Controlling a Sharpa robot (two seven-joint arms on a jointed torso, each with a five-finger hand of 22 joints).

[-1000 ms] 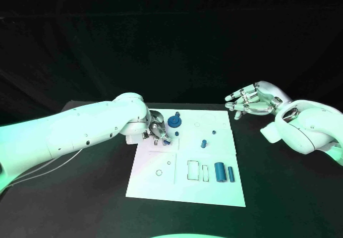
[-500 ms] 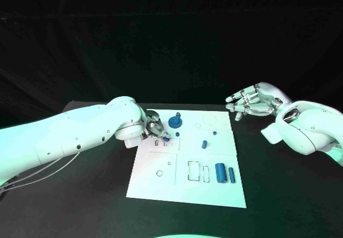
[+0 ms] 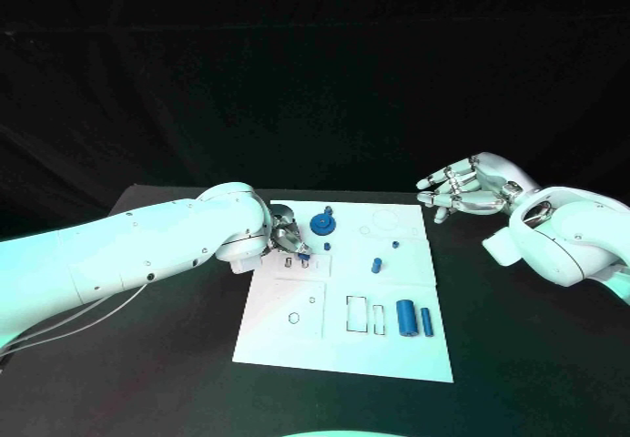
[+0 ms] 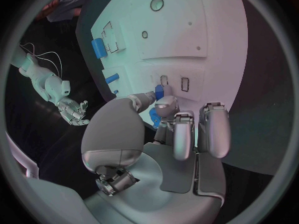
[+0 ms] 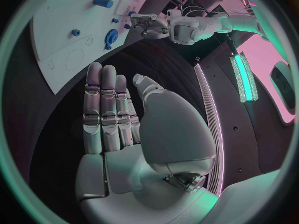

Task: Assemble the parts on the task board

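Possibly about to jam or slip: small blue part (image 4: 159, 91) pinched in left hand (image 3: 289, 238), held just over rectangular slot outlines (image 4: 174, 82) near left edge of white task board (image 3: 296, 341); slight tilt could miss them. Right hand (image 3: 462, 188) off board, fingers loosely spread, holding nothing. Blue gear (image 3: 323, 221) and two blue cylinders (image 3: 412, 317) resting on board.
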